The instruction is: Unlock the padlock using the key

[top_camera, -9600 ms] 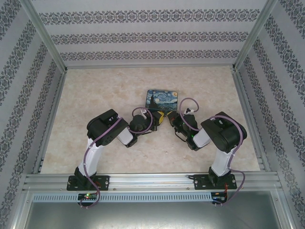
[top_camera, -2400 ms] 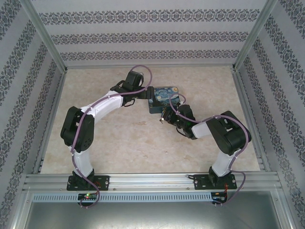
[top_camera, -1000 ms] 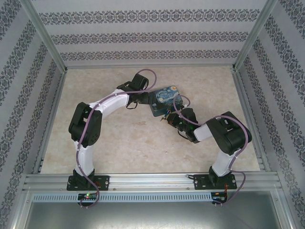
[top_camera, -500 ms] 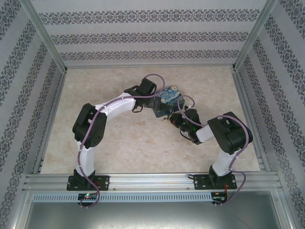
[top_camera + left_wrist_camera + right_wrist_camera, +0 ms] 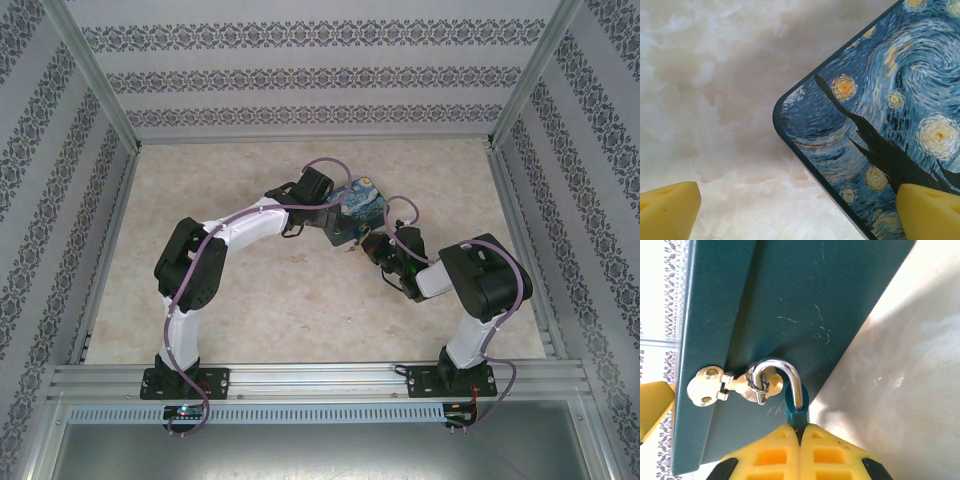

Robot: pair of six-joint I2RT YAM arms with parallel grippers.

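- The box (image 5: 360, 200) with the swirling night-sky print sits a little right of the middle of the worktop (image 5: 250, 310), nearer the far edge than the near one. It is turned so that its corners point at the edges.
- The left gripper (image 5: 797, 212) hangs over one rounded corner of the lid with its yellow fingers (image 5: 667, 210) spread wide apart. One is above bare marble and the other above the painted lid, and they hold nothing.
- The padlock (image 5: 796, 390) hangs on the box's dark teal side wall, up by the lid's edge. Its silver shackle is hooked through the ring of the small hasp (image 5: 715, 385).
- The right gripper (image 5: 800, 432) comes in low from the near right, and its two yellow fingers are pressed together on the padlock's blue-green body (only a sliver of that body shows above the fingertips).
- From the right wrist camera I cannot tell whether the shackle is latched or sprung.
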